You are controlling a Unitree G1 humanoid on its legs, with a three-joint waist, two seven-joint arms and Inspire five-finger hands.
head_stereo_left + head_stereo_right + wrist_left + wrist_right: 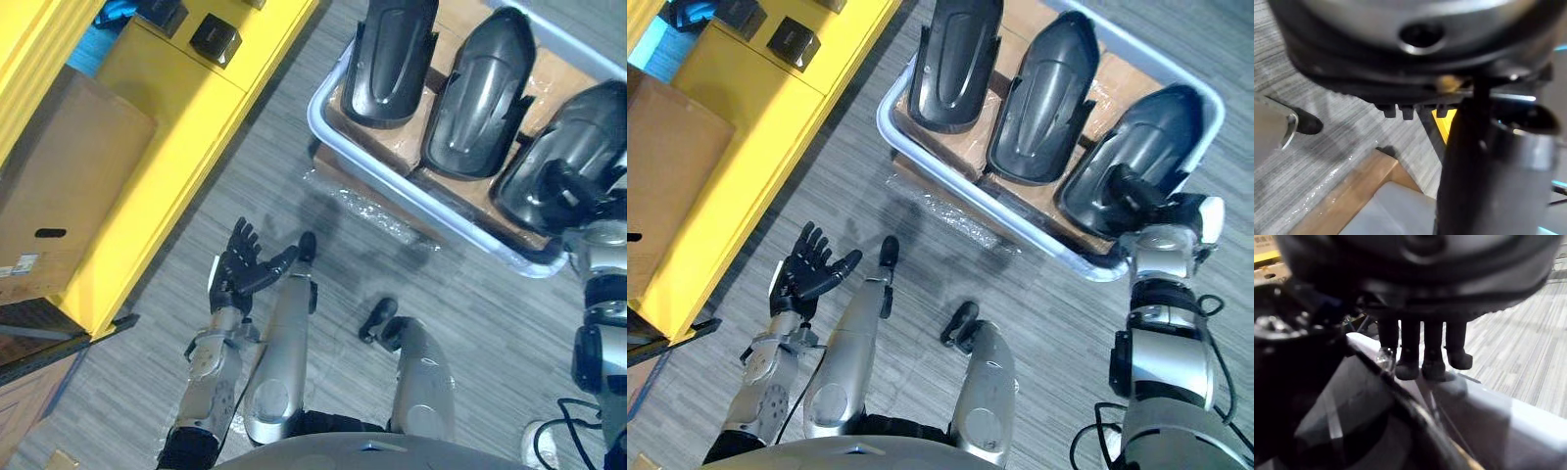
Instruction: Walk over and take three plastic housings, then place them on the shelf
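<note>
Far left: yellow shelf (196,108) w/ a big cardboard box (69,186) on it & small black boxes (216,39) further back. Next, the left hand (235,274) hangs over the grey floor (294,176) near the shelf, fingers spread & relaxed, holding nothing. Crinkled clear plastic wrap (372,211) lies on the floor just beside the white tray (318,116). The tray is apart from the shelf. Inside it, on brown cardboard (392,142), 3 dark plastic housings lie side by side: left housing (389,59), middle housing (480,93), right housing (578,137). The right hand (1129,191) is on the near end of the right housing, by the tray's near corner. Can't tell if it's gripping or just touching.
</note>
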